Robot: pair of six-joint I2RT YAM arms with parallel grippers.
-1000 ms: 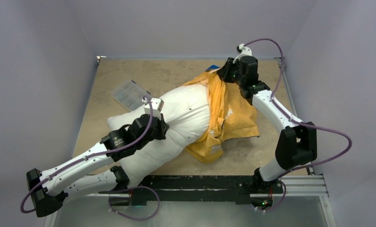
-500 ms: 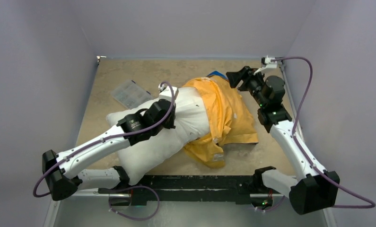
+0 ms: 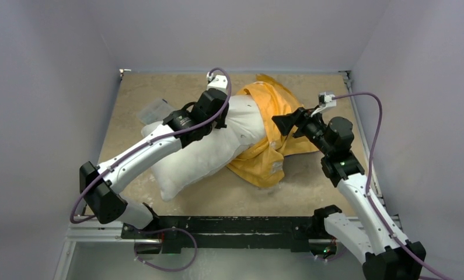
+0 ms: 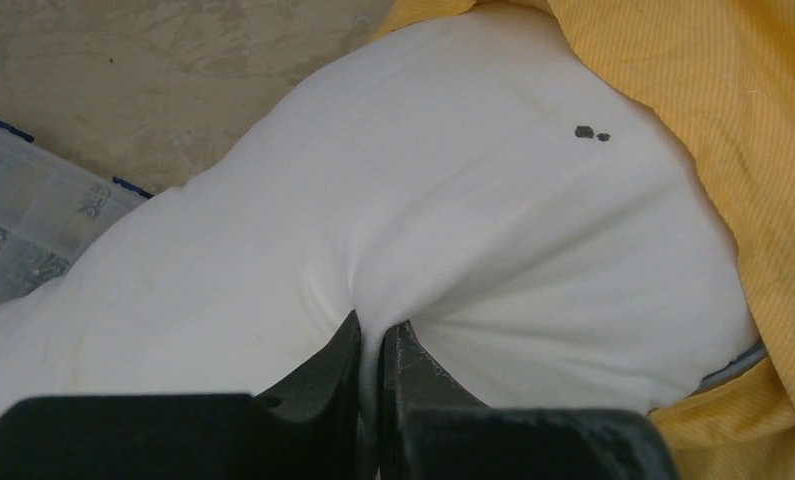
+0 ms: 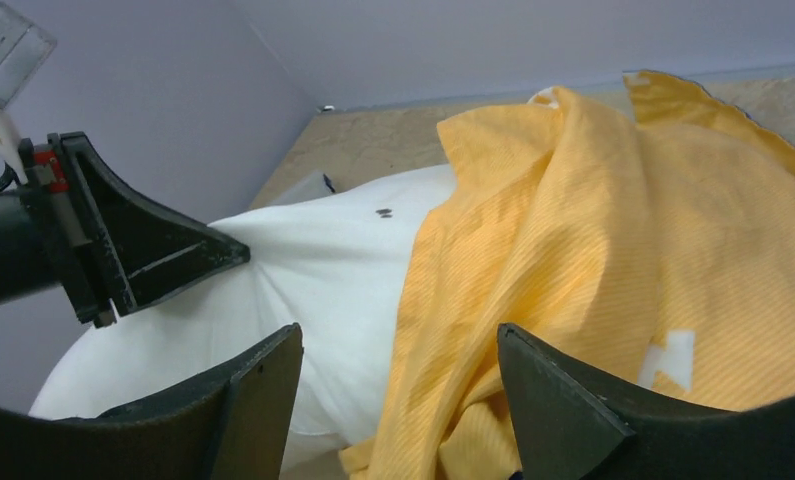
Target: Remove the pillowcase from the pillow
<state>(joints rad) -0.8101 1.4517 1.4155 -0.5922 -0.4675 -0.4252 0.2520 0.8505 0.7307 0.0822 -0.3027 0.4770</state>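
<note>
The large plump white pillow (image 3: 197, 157) lies diagonally across the tan tabletop (image 3: 130, 93), running from 7 o'clock to 1 o'clock in the top view. The orange-yellow, finely striped fabric pillowcase (image 3: 273, 96) covers only the pillow's 1 o'clock end, bunched there and spilling toward 5 o'clock onto the table. The left gripper (image 4: 376, 350) has its jaws pressed together on a pinched fold of the bare white pillow, near the case's edge. The right gripper (image 5: 398, 335) hangs just at 3 o'clock of the pillowcase, jaws spread wide, holding nothing. A clear plastic compartment box (image 3: 152, 109) sits at the pillow's 10 o'clock side, partly hidden by it.
</note>
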